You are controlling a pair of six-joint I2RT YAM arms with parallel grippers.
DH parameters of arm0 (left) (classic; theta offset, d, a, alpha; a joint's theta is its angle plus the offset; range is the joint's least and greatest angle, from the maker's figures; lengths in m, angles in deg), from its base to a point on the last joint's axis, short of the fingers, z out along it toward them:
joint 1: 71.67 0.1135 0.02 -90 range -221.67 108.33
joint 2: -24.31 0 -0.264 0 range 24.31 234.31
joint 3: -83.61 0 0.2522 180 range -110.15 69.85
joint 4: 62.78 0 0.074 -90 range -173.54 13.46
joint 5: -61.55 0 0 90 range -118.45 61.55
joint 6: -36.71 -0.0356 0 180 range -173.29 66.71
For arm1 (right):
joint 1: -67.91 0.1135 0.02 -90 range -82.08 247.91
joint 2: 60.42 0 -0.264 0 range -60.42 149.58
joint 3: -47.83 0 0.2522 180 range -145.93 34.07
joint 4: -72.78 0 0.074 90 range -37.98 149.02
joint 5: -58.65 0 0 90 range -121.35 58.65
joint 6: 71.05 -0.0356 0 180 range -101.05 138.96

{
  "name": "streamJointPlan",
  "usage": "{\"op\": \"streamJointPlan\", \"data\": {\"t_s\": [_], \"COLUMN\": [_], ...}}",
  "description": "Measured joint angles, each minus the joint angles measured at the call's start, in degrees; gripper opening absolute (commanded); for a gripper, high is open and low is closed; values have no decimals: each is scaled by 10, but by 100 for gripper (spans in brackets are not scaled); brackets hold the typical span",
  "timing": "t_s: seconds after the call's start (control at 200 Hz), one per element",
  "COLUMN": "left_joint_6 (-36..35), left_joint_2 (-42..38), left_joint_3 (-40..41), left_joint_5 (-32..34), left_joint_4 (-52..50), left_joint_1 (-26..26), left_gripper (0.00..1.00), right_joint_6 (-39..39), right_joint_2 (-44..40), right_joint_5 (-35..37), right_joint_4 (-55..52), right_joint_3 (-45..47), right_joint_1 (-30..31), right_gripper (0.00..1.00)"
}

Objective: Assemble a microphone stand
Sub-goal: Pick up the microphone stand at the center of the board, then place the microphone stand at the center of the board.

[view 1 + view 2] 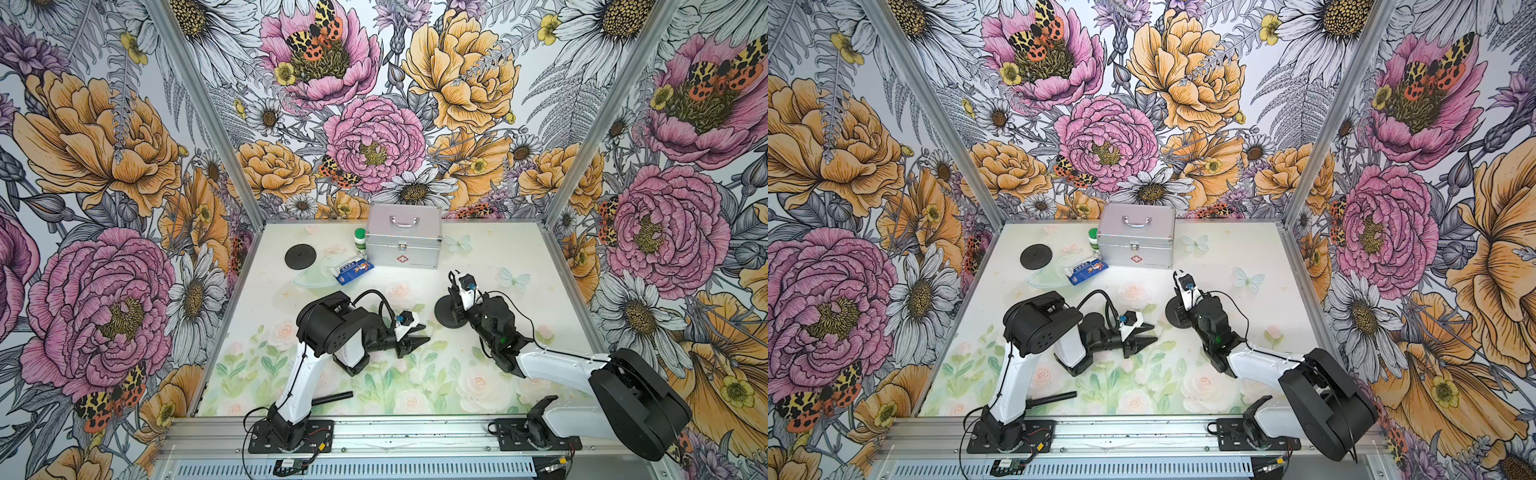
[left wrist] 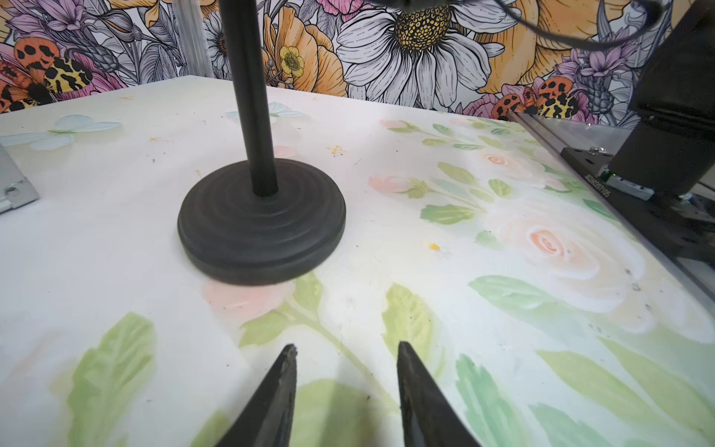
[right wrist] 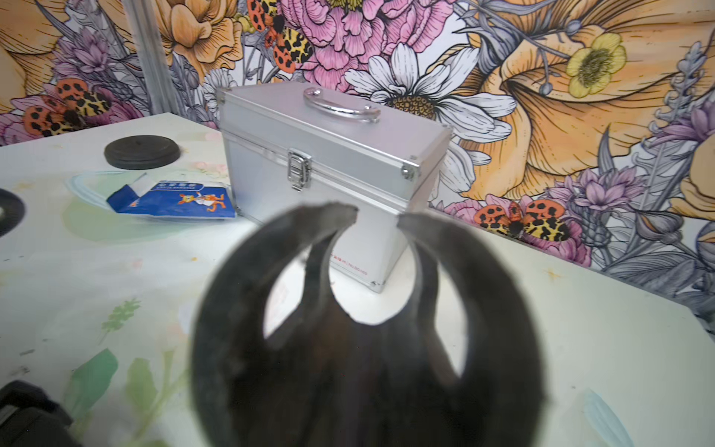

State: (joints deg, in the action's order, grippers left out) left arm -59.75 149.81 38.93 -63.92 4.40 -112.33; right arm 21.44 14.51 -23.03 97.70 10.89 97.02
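Nearer the robot than the round base [image 1: 444, 313], and off to its left, a black rod [image 1: 334, 397] is lying loose on the surface [image 1: 436, 386], partly hidden under the left arm [image 1: 299, 382]. Just left of the base, the left end effector [image 2: 346, 346] is sitting low over the surface, its fingers apart with nothing between them, pointing at the base. The base itself is held off the surface with the pole [image 2: 253, 96] standing upright in its centre. Directly above the base, the right end effector [image 1: 456, 300] is clamping the pole near its top, its fingers hidden in the right wrist view behind a blurred black clip [image 3: 367, 329]. Beyond the base and to its left, a blue packet [image 1: 351, 269], a green-capped bottle [image 1: 360, 240] and a second black disc [image 1: 300, 255] are resting. Also beyond it, a silver case [image 1: 405, 239] is standing shut.
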Motion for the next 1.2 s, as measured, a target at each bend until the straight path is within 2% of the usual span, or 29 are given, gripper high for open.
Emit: {"op": "streamJointPlan", "data": {"t_s": [0.185,0.38,0.54,0.806,0.871,1.001,1.196], "left_joint_6": [0,25,50,100,112,132,141], "left_joint_2": [-24,-69,-88,-110,-124,-158,-195], "left_joint_3": [17,26,28,40,39,39,38], "left_joint_5": [21,49,66,89,93,103,129], "left_joint_4": [-1,-5,-5,-20,-32,-63,-123], "left_joint_1": [0,5,16,46,57,72,75], "left_gripper": [44,44,44,40,39,38,39], "right_joint_6": [10,2,-6,16,18,22,29], "right_joint_2": [26,143,271,447,476,510,514], "right_joint_5": [-56,-162,-217,-252,-256,-254,-249], "right_joint_4": [-12,-12,-17,-70,-80,-109,-123], "right_joint_3": [-72,-209,-349,-572,-603,-628,-635], "right_joint_1": [-106,-197,-224,-231,-231,-231,-231], "right_gripper": [0,1,3,6,10,35,44]}}
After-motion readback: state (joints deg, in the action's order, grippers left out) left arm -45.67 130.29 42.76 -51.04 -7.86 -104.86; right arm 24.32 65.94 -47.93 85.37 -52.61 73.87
